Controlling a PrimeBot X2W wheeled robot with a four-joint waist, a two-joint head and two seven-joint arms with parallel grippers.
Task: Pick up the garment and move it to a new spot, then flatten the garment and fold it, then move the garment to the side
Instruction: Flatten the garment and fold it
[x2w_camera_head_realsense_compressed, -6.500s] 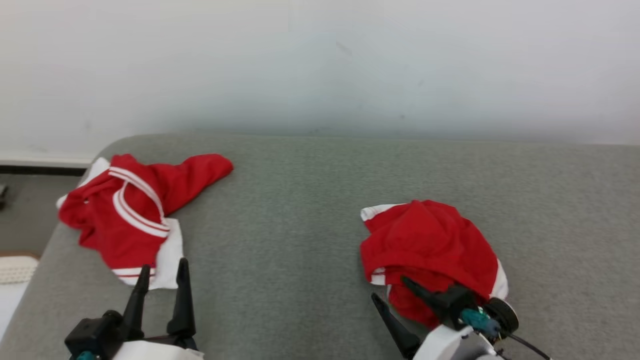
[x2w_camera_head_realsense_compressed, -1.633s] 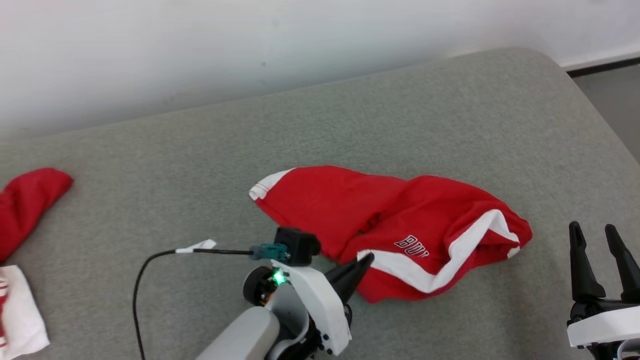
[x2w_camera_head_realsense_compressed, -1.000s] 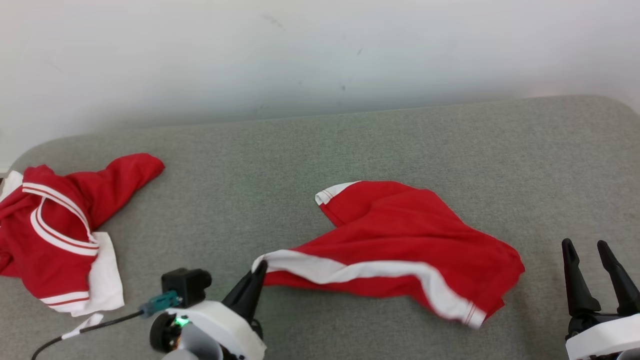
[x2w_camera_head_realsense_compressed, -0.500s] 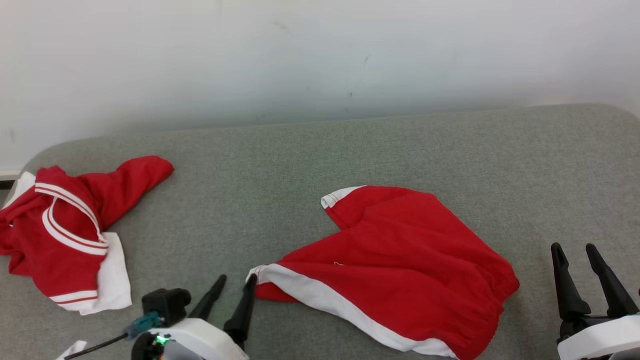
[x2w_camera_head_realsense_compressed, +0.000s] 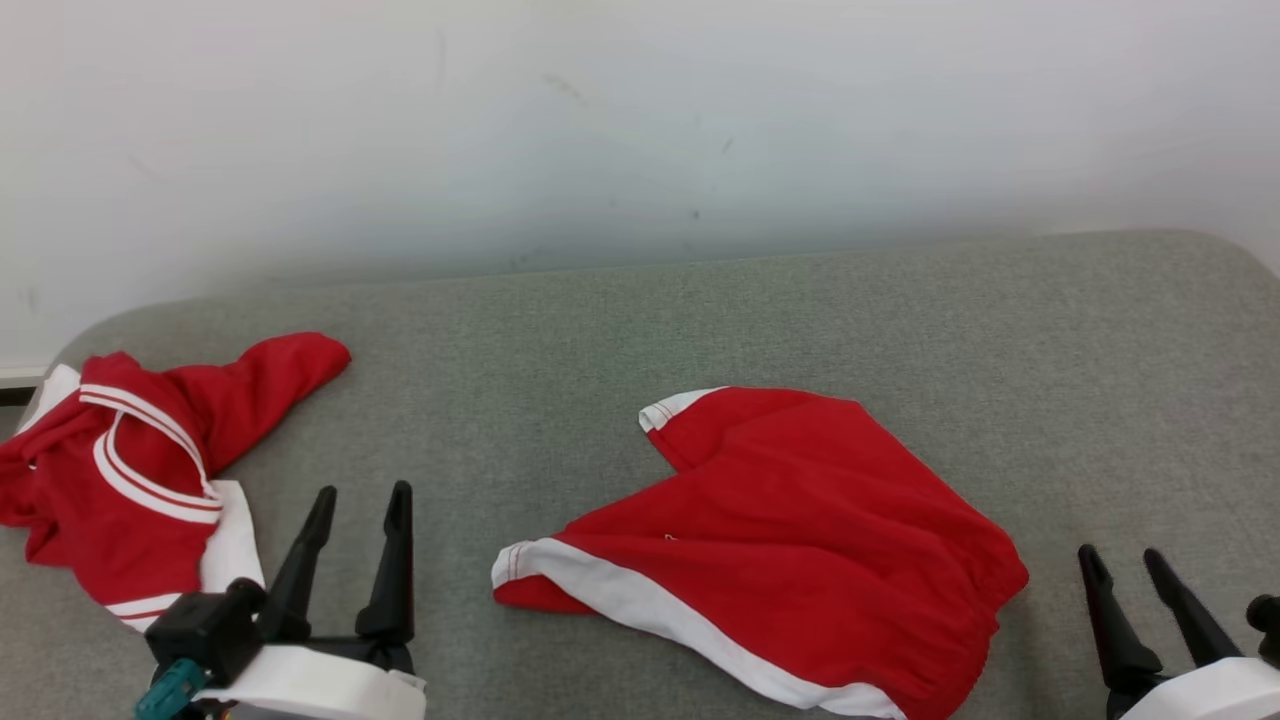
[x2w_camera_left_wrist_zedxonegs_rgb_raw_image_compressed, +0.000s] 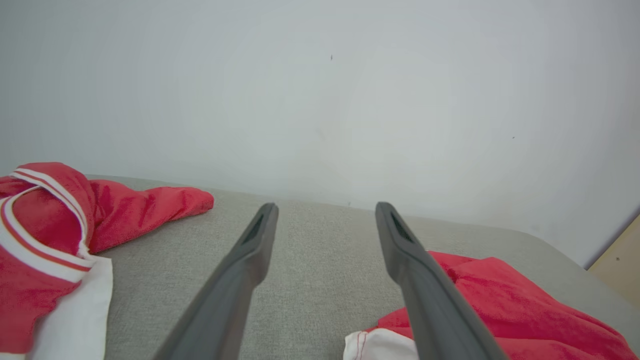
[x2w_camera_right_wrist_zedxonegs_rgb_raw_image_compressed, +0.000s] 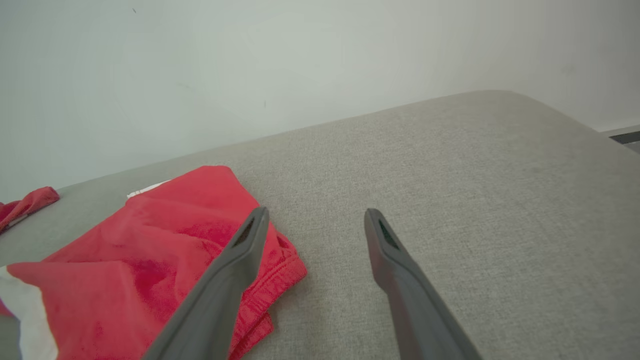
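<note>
I have both claws empty with their fingers spread apart. The left claw (x2w_camera_head_realsense_compressed: 362, 490) hangs at the near left and the right claw (x2w_camera_head_realsense_compressed: 1120, 553) at the near right. The red shorts (x2w_camera_head_realsense_compressed: 800, 540) lie between them on the grey fabric-covered tabletop (x2w_camera_head_realsense_compressed: 560, 330), a little right of centre. They touch neither claw, and their white-striped edge faces me. I'd say they are placed but not yet flat: the near-left corner curls under itself, and the elastic end on the right is bunched. My main worry is a shallow pinch. If I catch only the top layer at that curled corner, pulling will twist the cloth instead of spreading it. The other red-and-white garment (x2w_camera_head_realsense_compressed: 130, 470) lies just to the left of the left claw, so a sloppy reach on that side could drag the wrong piece. The cover looks soft, and fingertips driven down hard might dig into it or snag rather than slide under the hem.
</note>
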